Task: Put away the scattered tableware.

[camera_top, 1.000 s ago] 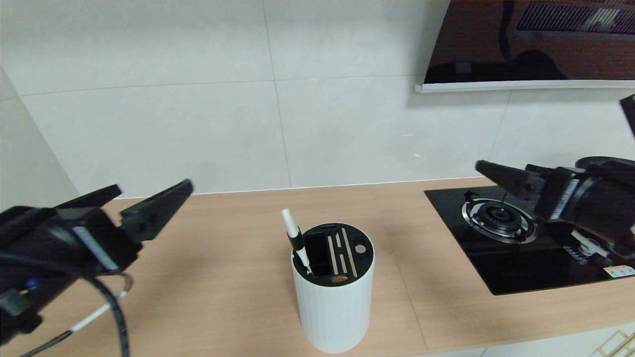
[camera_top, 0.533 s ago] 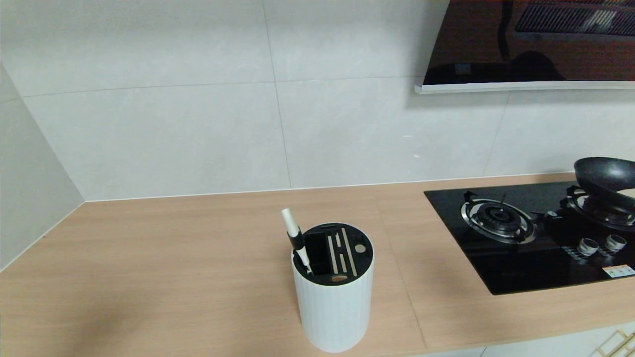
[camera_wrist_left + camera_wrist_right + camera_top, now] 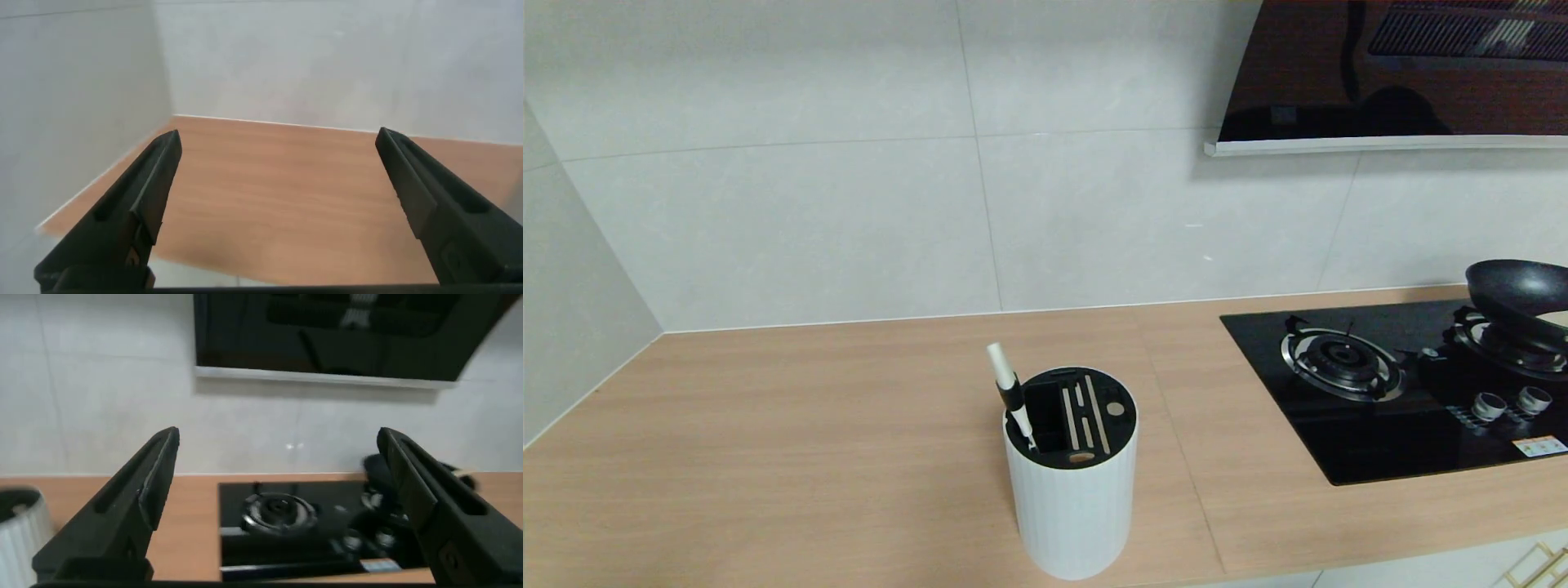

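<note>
While both arms hang back from the work, a wooden countertop (image 3: 809, 457) runs the width of the kitchen, with a black gas stove (image 3: 1388, 441) set into it at 3 o'clock and a dark pan (image 3: 1515, 290) on the far burner. A white ribbed holder (image 3: 1072, 506) stands near the counter's front edge at 6 o'clock, well apart from the stove. The left gripper (image 3: 278, 139) is spread wide over bare counter, grasping nothing; the right gripper (image 3: 278, 437), equally splayed and unladen, faces the stove. One slim utensil (image 3: 1006, 388) leans out of the holder's slotted black top at its 9 o'clock rim, handle up. It looks light, stiff and smooth (likely slippery under hard pads), so the black band midway along the handle seems the surest place to pinch.
</note>
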Robot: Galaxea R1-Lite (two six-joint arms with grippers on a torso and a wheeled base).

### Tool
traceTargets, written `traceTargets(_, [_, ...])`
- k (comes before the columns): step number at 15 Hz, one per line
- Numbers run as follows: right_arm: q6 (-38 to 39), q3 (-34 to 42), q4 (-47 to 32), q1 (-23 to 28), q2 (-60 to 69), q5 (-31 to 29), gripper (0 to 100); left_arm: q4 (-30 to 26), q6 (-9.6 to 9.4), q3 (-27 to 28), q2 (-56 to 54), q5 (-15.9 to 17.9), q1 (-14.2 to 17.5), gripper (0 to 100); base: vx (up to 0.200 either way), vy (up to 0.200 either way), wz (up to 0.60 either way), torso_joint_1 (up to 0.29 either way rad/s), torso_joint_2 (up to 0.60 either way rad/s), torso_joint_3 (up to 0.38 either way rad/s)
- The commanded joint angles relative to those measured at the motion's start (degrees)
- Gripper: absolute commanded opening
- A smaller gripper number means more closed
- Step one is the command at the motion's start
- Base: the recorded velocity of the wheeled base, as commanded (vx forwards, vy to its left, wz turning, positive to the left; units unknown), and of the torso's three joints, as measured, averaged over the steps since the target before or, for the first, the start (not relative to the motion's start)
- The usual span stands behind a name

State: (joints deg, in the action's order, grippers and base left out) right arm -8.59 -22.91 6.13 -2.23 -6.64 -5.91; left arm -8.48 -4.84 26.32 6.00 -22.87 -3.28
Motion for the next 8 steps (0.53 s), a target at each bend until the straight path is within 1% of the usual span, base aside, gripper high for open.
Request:
traceTargets(1, [-0.11,1.99,-0.86,2.14,6.64,0.64,100,0.40,-1.31,-3.91,-6.00,1.86,3.02,100,0.000,0.000,0.00,0.000,0.00,0.000])
traceTargets(3, [1.74,3.92,-0.86,2.14,6.64,0.64,100,2.68,0.01,-6.81,-6.00,-0.16,3.02,100,0.000,0.000,0.00,0.000,0.00,0.000])
traceTargets(5, [2.53,12.45,-0.68,2.14,6.64,0.90,100,5.67,0.53,-14.45,-6.00,-0.25,3.02,100,0.000,0.000,0.00,0.000,0.00,0.000])
traceTargets(6, [4.20,16.84,-0.59,2.14,6.64,1.25,100,8.13,0.53,-18.32,-6.00,0.11,3.02,100,0.000,0.000,0.00,0.000,0.00,0.000])
traceTargets(7, [5.87,20.80,-0.51,2.14,6.64,1.69,100,11.56,0.88,-22.54,-6.00,1.95,3.02,100,0.000,0.000,0.00,0.000,0.00,0.000])
traceTargets(8, [5.87,22.91,-1.30,2.14,6.64,2.57,100,14.46,0.80,-26.32,-6.00,4.41,3.02,100,0.000,0.000,0.00,0.000,0.00,0.000])
